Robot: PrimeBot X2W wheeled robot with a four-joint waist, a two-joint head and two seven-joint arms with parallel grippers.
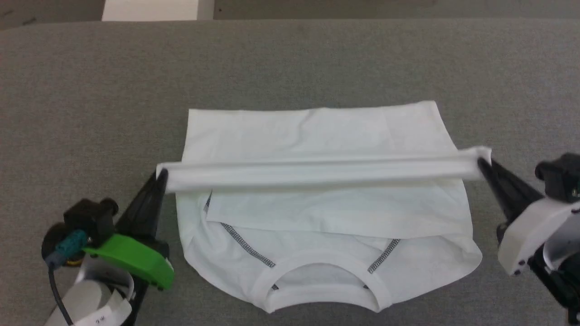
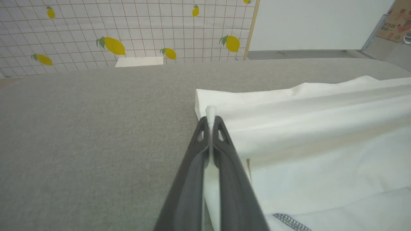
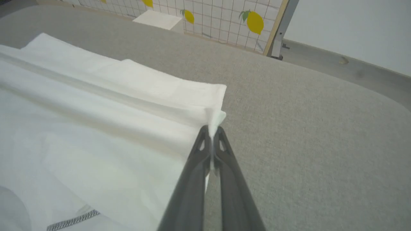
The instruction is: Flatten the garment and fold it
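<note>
The garment (image 1: pixel 317 136), a white T-shirt with dark grey seams, lies on the grey table with its round collar (image 1: pixel 324 285) nearest me. A folded band of its fabric is stretched taut across the middle, lifted a little above the rest. My left gripper (image 1: pixel 161 174) is shut on the band's left end, and white cloth pokes out between the closed tips of the left gripper (image 2: pixel 211 119). At the band's right end my right gripper (image 1: pixel 481 164) is shut on the cloth, and the right gripper (image 3: pixel 212 129) pinches the garment (image 3: pixel 96 122) at its corner.
The grey fabric table (image 1: pixel 90 90) spreads wide on every side of the shirt. Beyond its far edge stands a lemon-patterned grid panel (image 2: pixel 128 29) with a flat white box (image 2: pixel 139 61) in front, and a plain wall to the right.
</note>
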